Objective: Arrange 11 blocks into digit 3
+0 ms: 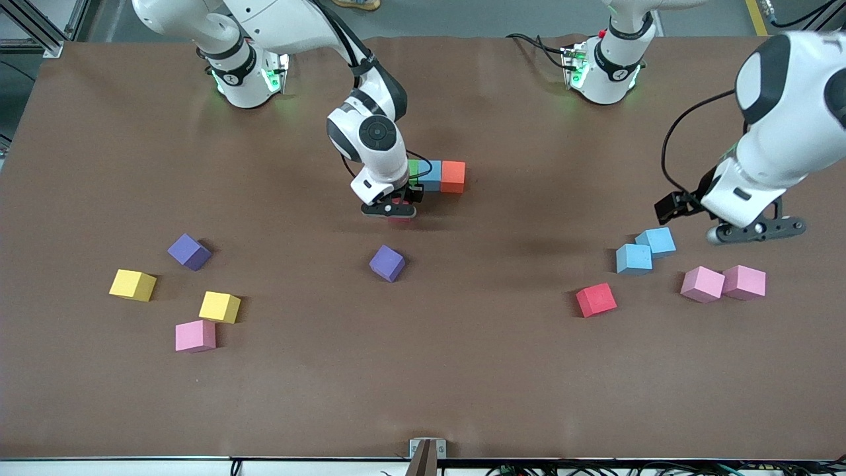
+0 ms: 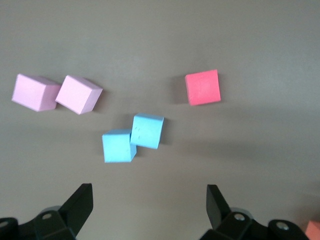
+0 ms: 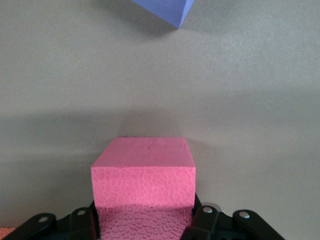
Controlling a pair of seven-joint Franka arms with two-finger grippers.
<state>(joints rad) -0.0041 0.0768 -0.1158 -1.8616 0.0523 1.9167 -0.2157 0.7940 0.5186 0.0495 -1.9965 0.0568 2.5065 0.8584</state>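
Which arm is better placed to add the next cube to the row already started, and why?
The right. Its claw is shut on a red block just beside the green, blue and orange row. The left claw hangs open over the two light blue blocks, near the left arm's end.

The right gripper covers nearly all of its block in the front view — only a sliver of red-pink shows beneath it. The green block is mostly hidden by that arm's wrist. A purple block is cut off by the right wrist view's edge — so is an orange corner in the left wrist view.
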